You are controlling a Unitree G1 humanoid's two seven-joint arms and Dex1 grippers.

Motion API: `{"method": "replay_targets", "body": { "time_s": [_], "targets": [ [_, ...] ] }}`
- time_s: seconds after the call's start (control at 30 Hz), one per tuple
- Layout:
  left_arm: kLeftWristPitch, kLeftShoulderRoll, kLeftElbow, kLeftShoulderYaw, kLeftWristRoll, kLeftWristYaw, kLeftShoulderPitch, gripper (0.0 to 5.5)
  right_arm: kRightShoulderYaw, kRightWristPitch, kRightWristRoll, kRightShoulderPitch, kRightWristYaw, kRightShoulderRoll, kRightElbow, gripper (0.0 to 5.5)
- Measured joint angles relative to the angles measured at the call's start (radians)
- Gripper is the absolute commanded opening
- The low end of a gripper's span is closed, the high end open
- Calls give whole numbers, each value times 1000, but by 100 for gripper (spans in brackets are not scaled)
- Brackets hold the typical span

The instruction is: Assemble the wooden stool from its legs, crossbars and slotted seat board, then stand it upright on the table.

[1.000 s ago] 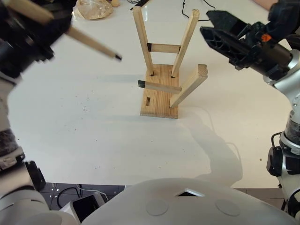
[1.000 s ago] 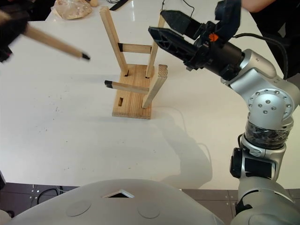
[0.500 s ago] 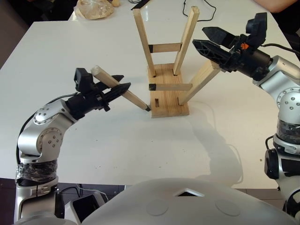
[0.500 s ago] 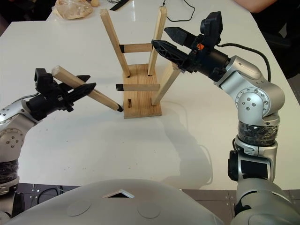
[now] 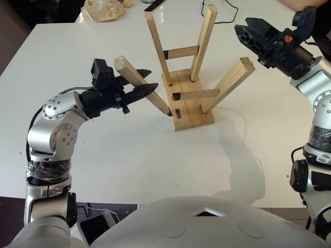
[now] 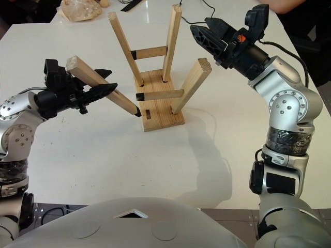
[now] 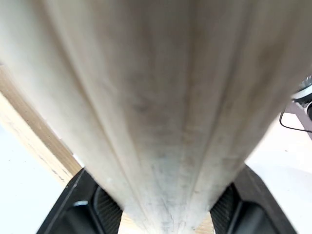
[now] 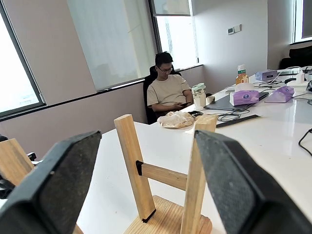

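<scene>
My left gripper [image 5: 145, 85] is pinching the fourth leg [image 5: 159, 104], whose dark tip sits low beside the near slot of the upturned seat board [image 5: 194, 116] on the table [image 5: 103, 155]. My right gripper [image 5: 242, 24] hangs spread above the leaning third leg [image 5: 227, 85]. I judge the risk to be the tip missing the slot and shoving the unheld board, toppling that leaning leg and its free-ended crossbar [image 5: 194, 94].

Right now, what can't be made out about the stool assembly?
- Head views: whether the held leg's dark tip is in the seat board's slot; too small.
- Left wrist view: the slot, hidden behind that leg.
- Right wrist view: seat board mostly cut off by the picture's edge.
</scene>
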Motion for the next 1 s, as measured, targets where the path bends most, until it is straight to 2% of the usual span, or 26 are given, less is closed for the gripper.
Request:
{"method": "replay_targets", "body": {
  "time_s": [0.37, 1.0],
  "targets": [
    [-129, -113, 78, -72, 64, -39, -8, 204, -5, -18, -53, -46, 48, -2, 87, 353],
    [-151, -34, 103, -61, 62, -129, 10, 204, -8, -18, -84, -56, 57, 0, 94, 353]
  ]
}}
